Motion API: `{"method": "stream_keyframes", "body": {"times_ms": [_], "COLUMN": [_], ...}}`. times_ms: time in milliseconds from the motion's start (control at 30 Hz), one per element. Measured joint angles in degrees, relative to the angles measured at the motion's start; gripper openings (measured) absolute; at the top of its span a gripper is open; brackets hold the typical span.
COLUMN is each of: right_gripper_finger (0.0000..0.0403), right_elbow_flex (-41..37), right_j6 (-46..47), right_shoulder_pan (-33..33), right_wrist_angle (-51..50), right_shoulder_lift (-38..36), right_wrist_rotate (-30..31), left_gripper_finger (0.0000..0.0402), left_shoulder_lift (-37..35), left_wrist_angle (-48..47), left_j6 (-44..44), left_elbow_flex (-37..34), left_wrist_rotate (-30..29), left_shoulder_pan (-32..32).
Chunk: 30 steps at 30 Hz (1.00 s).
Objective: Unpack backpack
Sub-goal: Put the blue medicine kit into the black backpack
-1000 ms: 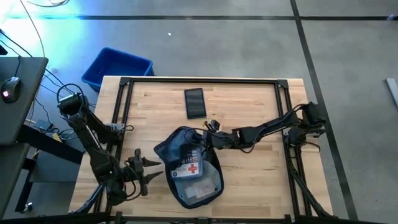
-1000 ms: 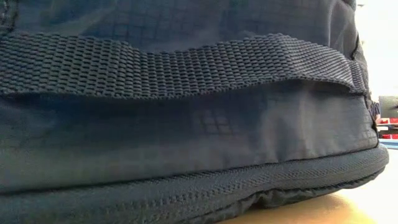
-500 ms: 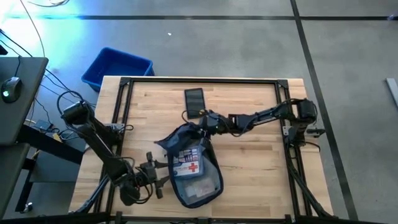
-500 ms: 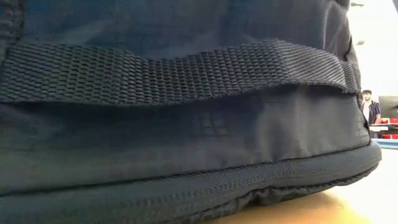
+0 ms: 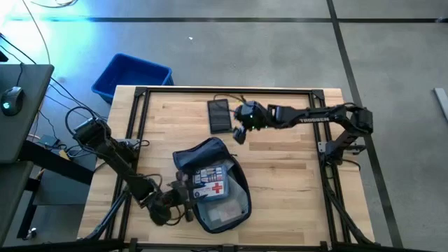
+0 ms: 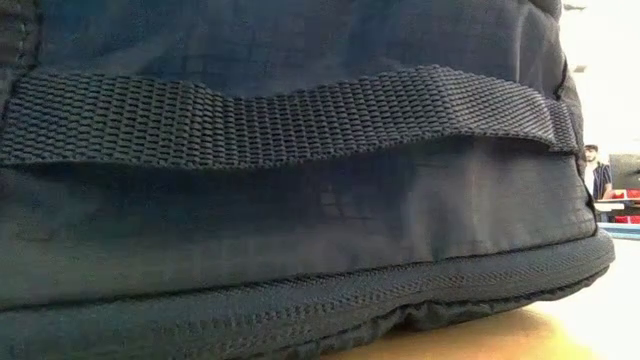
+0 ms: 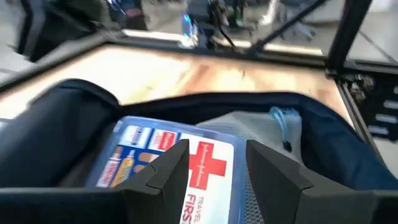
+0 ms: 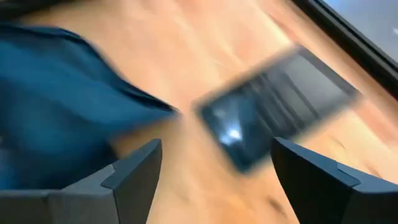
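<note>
where the backpack (image 5: pixel 213 183) lies unzipped at lower centre of the high view, we see a first-aid pouch (image 5: pixel 212 184) inside. left gripper (image 5: pixel 183 201) sits at its left edge, fingers apart, holding nothing. right gripper (image 5: pixel 239 130), upper centre beside the phone (image 5: pixel 219 115), spread wide, empty.

Blue bin (image 5: pixel 131 75), black phone (image 5: pixel 219 115), first-aid pouch (image 5: pixel 212 183)

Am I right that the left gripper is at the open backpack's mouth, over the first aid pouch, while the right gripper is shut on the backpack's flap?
Not quite. The right gripper is open and empty, clear of the backpack, beside the phone, as the high view shows. The left gripper is at the mouth, over the first aid pouch.
</note>
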Motion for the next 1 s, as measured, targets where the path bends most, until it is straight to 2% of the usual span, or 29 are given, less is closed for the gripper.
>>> {"method": "stream_keyframes", "body": {"times_ms": [133, 300, 433, 667, 833, 1000], "right_gripper_finger": [0.0270, 0.0258, 0.0255, 0.0254, 0.0254, 0.0254], "right_elbow_flex": [0.0, 2.0, 5.6, 12.3, 13.8, 13.8], "right_j6": [-0.2, -2.0, -6.1, -8.5, -9.6, -8.5], "right_shoulder_pan": [-2.3, -3.9, -3.8, -3.8, -4.1, -2.8], "right_wrist_angle": [-1.2, -0.7, -0.7, -1.8, -7.9, -20.0], "right_shoulder_lift": [4.4, 9.9, 13.9, 20.1, 22.3, 22.4], "right_wrist_rotate": [0.6, -6.3, -8.0, -8.0, -6.2, -5.4], "left_gripper_finger": [0.0119, 0.0101, 0.0088, 0.0076, 0.0076, 0.0076], "left_shoulder_lift": [1.6, 3.5, 3.3, 2.4, -0.3, -4.1], "left_wrist_angle": [-0.1, -5.9, -17.8, -39.6, -48.6, -59.4], "left_j6": [1.6, -0.2, -8.0, -20.6, -24.6, -32.2], "left_elbow_flex": [0.0, 0.0, 0.3, 0.1, 0.1, -0.1], "left_wrist_rotate": [9.6, 15.6, 14.4, 4.6, 6.3, 8.4], "left_shoulder_pan": [6.6, 13.4, 15.9, 16.3, 15.5, 13.4]}}
